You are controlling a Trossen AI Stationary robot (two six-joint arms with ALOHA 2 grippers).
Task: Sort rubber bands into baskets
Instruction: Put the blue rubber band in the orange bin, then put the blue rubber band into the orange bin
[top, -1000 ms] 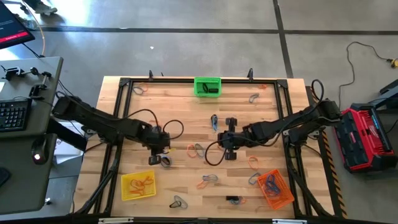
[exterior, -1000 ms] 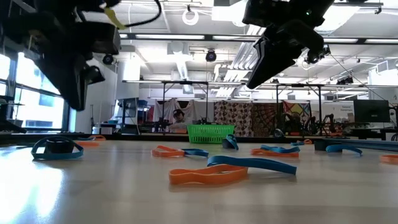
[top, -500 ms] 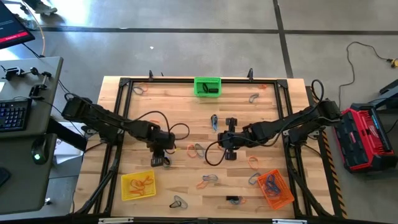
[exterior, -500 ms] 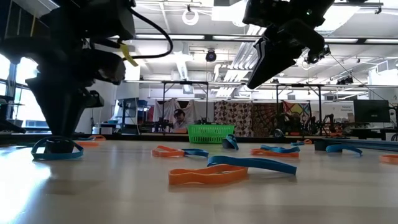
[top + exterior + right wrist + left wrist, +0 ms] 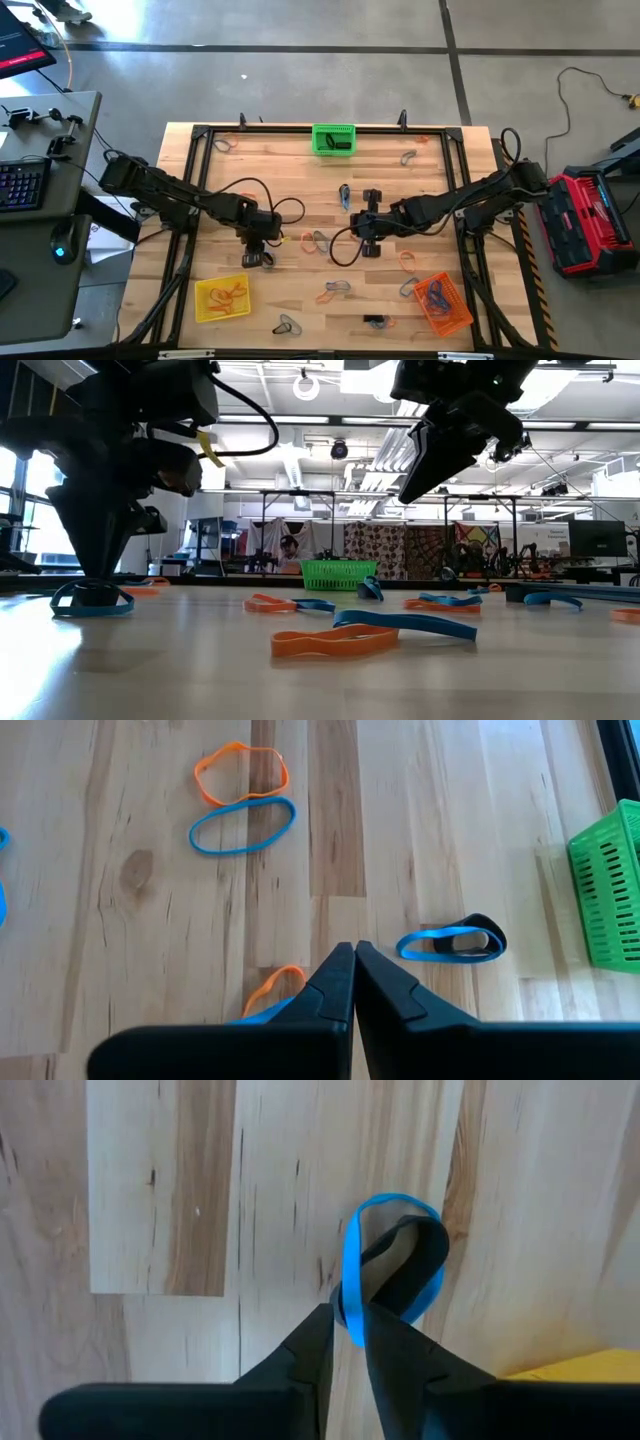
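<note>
My left gripper (image 5: 347,1312) is down on the table (image 5: 300,215), left of centre, just beyond the yellow basket (image 5: 222,298), its fingers pinched onto a blue rubber band (image 5: 352,1280) with a black band (image 5: 415,1265) lying inside it. My right gripper (image 5: 354,960) hangs clenched and empty above the table's middle. The green basket (image 5: 333,138) stands at the far edge, the orange basket (image 5: 441,302) at the near right, and loose bands (image 5: 334,289) are scattered between them.
</note>
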